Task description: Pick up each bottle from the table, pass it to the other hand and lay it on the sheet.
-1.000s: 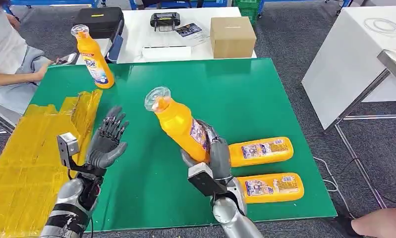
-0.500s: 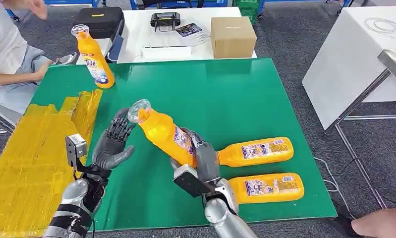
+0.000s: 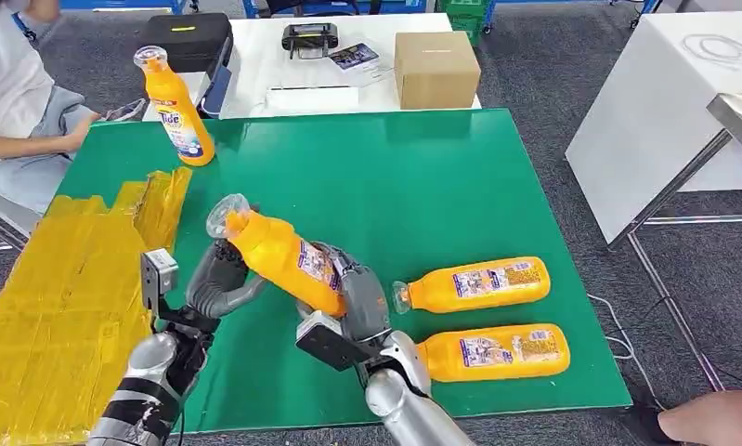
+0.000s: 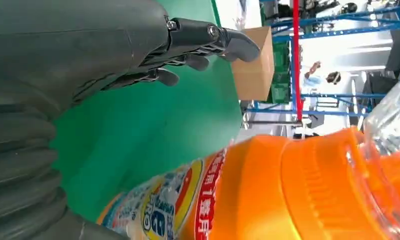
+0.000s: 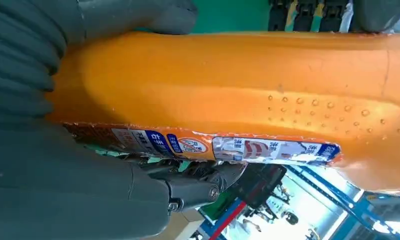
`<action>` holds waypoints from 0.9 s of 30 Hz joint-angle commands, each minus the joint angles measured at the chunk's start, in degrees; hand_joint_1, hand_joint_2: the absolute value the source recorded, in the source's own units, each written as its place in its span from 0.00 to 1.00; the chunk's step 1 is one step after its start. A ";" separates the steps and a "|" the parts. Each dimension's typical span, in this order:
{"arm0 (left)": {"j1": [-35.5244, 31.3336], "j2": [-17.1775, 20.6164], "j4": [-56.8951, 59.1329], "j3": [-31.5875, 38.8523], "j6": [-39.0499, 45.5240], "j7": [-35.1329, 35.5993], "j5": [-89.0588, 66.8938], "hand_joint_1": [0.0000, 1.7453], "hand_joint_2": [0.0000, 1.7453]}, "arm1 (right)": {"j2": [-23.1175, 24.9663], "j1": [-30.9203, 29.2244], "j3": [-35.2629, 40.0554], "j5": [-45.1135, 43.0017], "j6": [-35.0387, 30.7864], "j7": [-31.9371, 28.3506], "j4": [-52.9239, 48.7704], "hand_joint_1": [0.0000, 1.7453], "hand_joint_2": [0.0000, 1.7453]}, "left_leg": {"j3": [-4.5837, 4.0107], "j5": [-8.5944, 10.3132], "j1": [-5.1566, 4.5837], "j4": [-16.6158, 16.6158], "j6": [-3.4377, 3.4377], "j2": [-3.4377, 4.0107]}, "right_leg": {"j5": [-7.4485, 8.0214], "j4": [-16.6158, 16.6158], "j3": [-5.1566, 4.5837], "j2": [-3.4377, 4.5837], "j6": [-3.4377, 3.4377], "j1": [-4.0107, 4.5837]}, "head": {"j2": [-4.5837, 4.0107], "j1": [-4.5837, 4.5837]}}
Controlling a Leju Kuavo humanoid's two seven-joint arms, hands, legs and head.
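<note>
Orange bottle (image 3: 279,255) tilted above the table, two lying, one upright, yellow sheet (image 3: 51,297) left.

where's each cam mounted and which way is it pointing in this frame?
Head view: high on the body, looking forward and down at the green table; both silver arms rise from below, right hand holding the tilted bottle, left hand at its neck.
Left wrist view: behind the left hand, looking across the table toward a cardboard box; open fingers, bottle close by.
Right wrist view: behind the right hand, pressed against the bottle's side.
Shared: all three show the same bottle.
</note>
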 commanded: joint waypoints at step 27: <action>-2.47 -0.21 1.04 -3.43 -2.25 -0.47 3.16 0.00 1.00 | 0.39 -5.54 3.27 1.56 -2.67 -1.10 12.41 1.00 1.00 | 0.16 -0.11 0.06 0.04 0.04 -0.01 | -0.09 -0.05 0.22 -0.08 -0.06 0.08 | 0.00 0.02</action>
